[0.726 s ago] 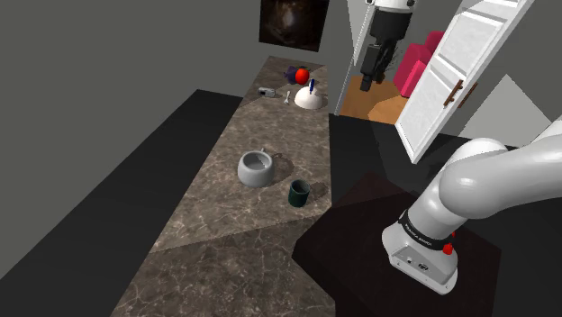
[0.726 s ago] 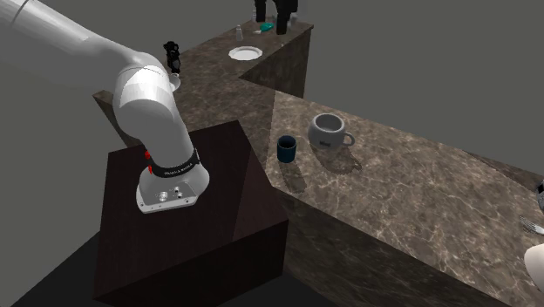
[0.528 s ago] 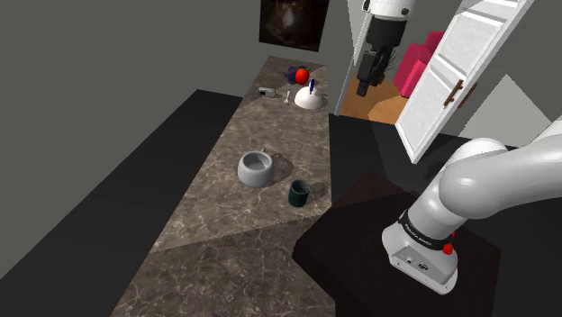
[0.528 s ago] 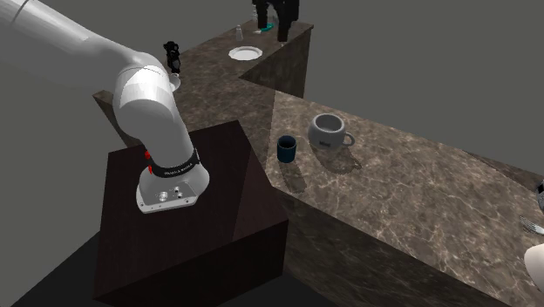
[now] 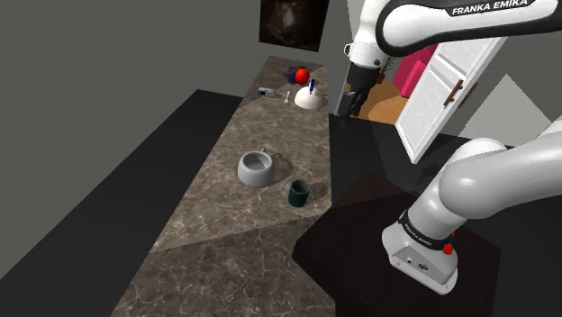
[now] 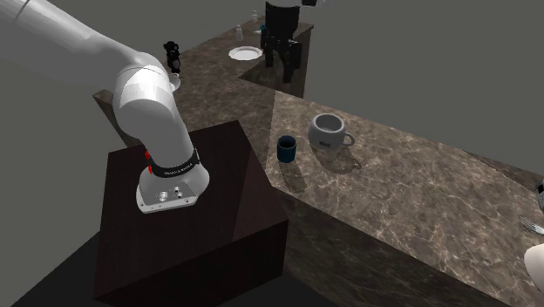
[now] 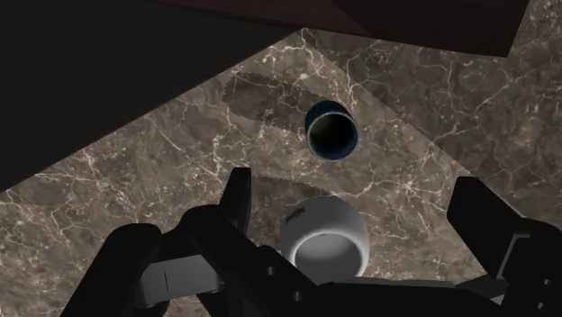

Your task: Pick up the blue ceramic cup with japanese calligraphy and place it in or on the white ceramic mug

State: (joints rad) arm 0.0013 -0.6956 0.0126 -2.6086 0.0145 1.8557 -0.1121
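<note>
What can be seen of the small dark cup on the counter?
The cup is small, dark blue, handleless, its inside dark. It stands upright on the marbled brown counter near its edge, beside the pale grey mug but apart from it. Only the counter touches it; no writing shows.

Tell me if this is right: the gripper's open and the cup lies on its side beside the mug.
Not quite: the cup stands upright beside the mug, as the second exterior view shows. The gripper is open, yes.
</note>
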